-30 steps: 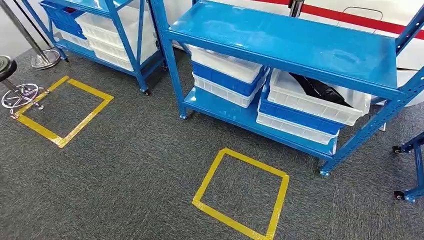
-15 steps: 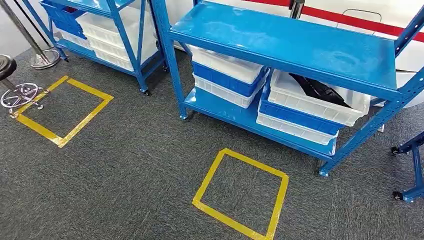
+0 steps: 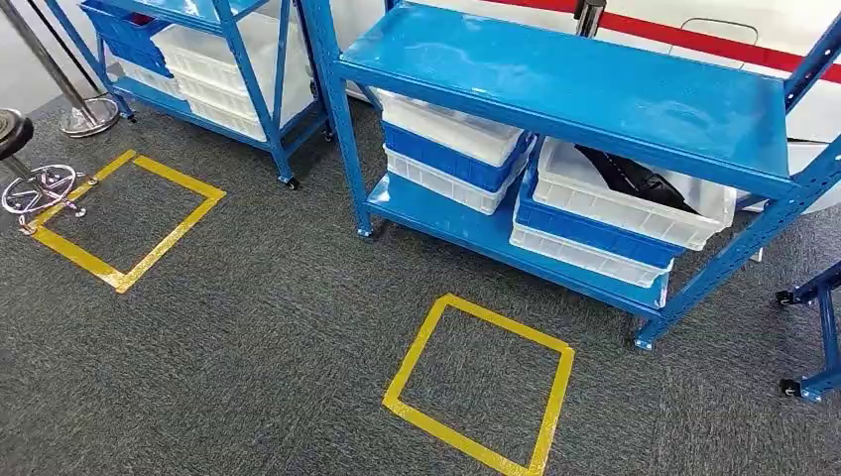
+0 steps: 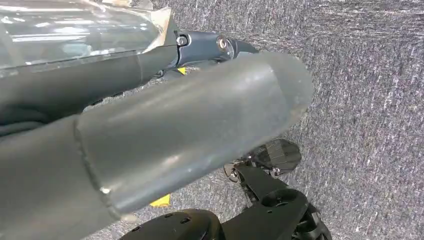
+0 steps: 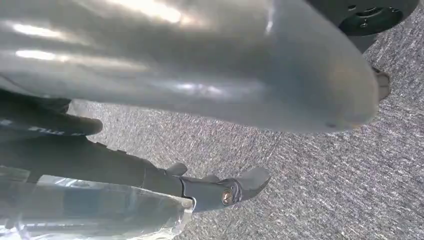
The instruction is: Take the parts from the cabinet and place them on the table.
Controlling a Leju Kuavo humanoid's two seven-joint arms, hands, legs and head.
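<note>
The dark part (image 3: 630, 177) lies in the top white bin (image 3: 635, 198) at the right end of my cabinet's (image 3: 555, 74) lower shelf, close under the upper shelf. My left hand (image 4: 165, 135) and right hand (image 5: 200, 75) hang over the carpet; their fingers are apart. Reaching in, I judge my arm could knock that upper shelf edge. A yellow tape square (image 3: 481, 382) marks the grey carpet (image 3: 258, 327) before the cabinet.
</note>
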